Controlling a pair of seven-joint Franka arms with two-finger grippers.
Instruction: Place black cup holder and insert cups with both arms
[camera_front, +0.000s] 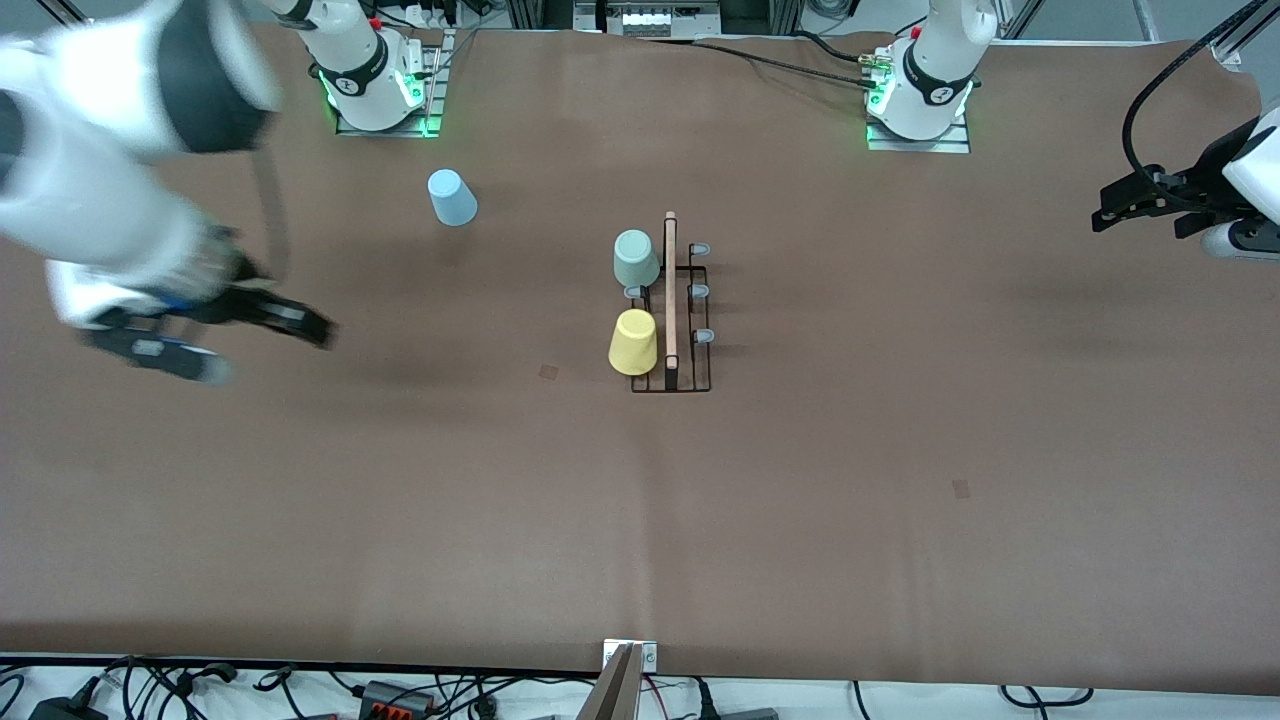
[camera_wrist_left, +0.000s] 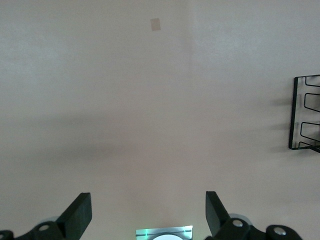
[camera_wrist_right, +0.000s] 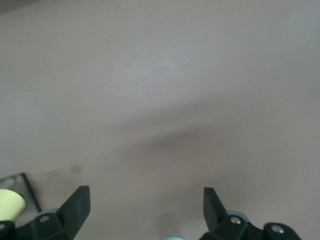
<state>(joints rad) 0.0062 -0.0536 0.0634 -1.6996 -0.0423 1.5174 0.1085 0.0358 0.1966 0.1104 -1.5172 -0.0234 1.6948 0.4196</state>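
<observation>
**Two cups racked, blue one to go**

Front view: the black cup holder sits mid-counter with the green cup and yellow cup on pegs; I count four bare pegs, probably. One blue cup stands alone, upside down, toward the right arm's end. The right hand is empty, fingers apart, and moving fast above the counter.

Left wrist view: left hand waits, spread wide, rack at the edge.

Right wrist view: fingers apart, yellow cup peeking in.
</observation>
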